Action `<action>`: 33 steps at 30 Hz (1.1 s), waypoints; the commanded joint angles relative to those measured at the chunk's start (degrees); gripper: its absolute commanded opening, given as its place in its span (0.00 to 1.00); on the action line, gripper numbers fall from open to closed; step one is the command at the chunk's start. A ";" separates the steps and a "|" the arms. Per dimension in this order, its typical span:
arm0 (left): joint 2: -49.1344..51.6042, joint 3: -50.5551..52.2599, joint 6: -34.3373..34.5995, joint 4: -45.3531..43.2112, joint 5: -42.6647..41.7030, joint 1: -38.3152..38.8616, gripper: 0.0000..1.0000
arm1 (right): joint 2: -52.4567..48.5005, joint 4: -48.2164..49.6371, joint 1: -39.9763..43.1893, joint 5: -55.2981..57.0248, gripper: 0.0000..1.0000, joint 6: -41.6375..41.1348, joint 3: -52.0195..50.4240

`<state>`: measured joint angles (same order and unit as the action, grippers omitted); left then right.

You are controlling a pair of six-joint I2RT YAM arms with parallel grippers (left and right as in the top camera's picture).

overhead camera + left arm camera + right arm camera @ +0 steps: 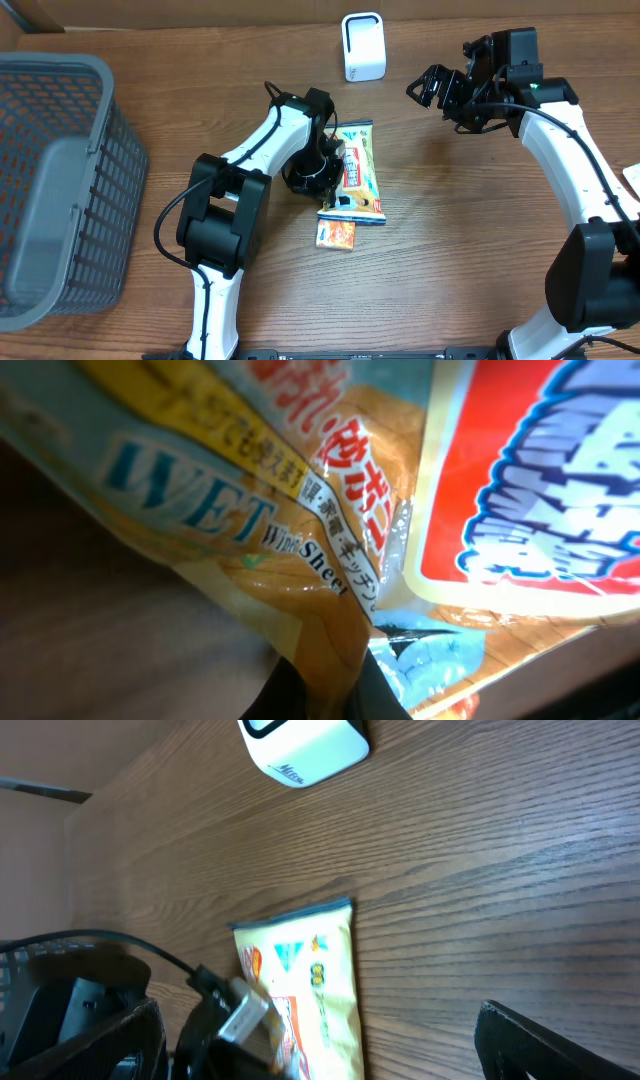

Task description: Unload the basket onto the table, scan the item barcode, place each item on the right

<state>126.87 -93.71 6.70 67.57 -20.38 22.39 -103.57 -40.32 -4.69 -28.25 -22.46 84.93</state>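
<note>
Overhead: a grey mesh basket stands at the left edge of the wooden table. The wet-wipe packet sits mid-table, and the left gripper is clamped on its left edge. A small orange packet lies just beside its near end. The right gripper hovers spread wide near the white scanner.

Left wrist: the crinkled packet fills the frame, pinched between dark fingers.

Right wrist: scanner and packet lie apart on the wood.

Brown wood-grain table, grey mesh basket at its left side, soft even light
</note>
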 commanded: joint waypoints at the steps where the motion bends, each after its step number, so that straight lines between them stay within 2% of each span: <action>1: -0.68 -5.77 -2.23 3.61 0.00 0.15 0.04 | -0.13 0.59 -0.24 0.22 1.00 -0.09 -0.98; 5: -0.68 -11.58 -1.29 5.33 1.11 0.00 0.05 | -0.13 3.06 -0.24 0.22 1.00 -0.09 -3.15; 6: -0.68 -12.70 -0.22 5.27 2.01 -0.20 0.09 | -0.13 3.61 -0.24 0.22 1.00 -0.11 -3.65; 9: -0.68 -14.25 3.26 5.22 5.33 -1.01 0.41 | -0.13 3.76 -0.24 0.17 1.00 -0.09 -4.35; 11: -0.66 -14.25 5.01 5.40 7.93 -1.66 0.88 | -0.13 3.67 -0.24 0.13 1.00 -0.11 -4.37; 12: -0.66 -14.25 5.70 5.55 9.05 -1.92 0.92 | -0.13 3.67 -0.24 0.09 1.00 -0.13 -4.35; 16: -0.63 -14.23 11.15 6.05 16.24 -3.65 0.95 | -0.13 3.78 -0.94 -0.07 1.00 -0.31 -4.37; 19: -0.61 -14.23 14.62 5.53 17.81 -5.33 0.93 | -0.20 4.28 -2.32 0.31 1.00 -0.26 -4.37; 22: -0.61 -14.23 15.19 4.39 16.06 -7.43 0.83 | -0.20 4.46 -4.37 3.85 1.00 -0.26 -4.37; 24: -0.61 -14.03 15.19 3.67 13.62 -8.70 0.68 | -0.24 4.44 -6.32 7.89 1.00 -0.26 -4.42; 26: -0.61 -13.86 15.13 3.23 10.32 -9.55 0.66 | -0.35 4.44 -7.80 10.36 1.00 -0.31 -4.46; 29: -0.59 -12.63 13.70 2.25 4.63 -9.73 0.72 | -0.39 4.81 -9.99 12.50 1.00 -0.31 -4.46; 33: -0.59 -9.86 6.73 1.33 -6.86 -8.20 0.81 | -0.39 5.95 -10.73 12.83 1.00 -0.35 -4.46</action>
<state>126.87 -105.86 18.79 69.04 -15.88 12.29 -103.57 -34.98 -15.57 -18.02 -22.50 80.79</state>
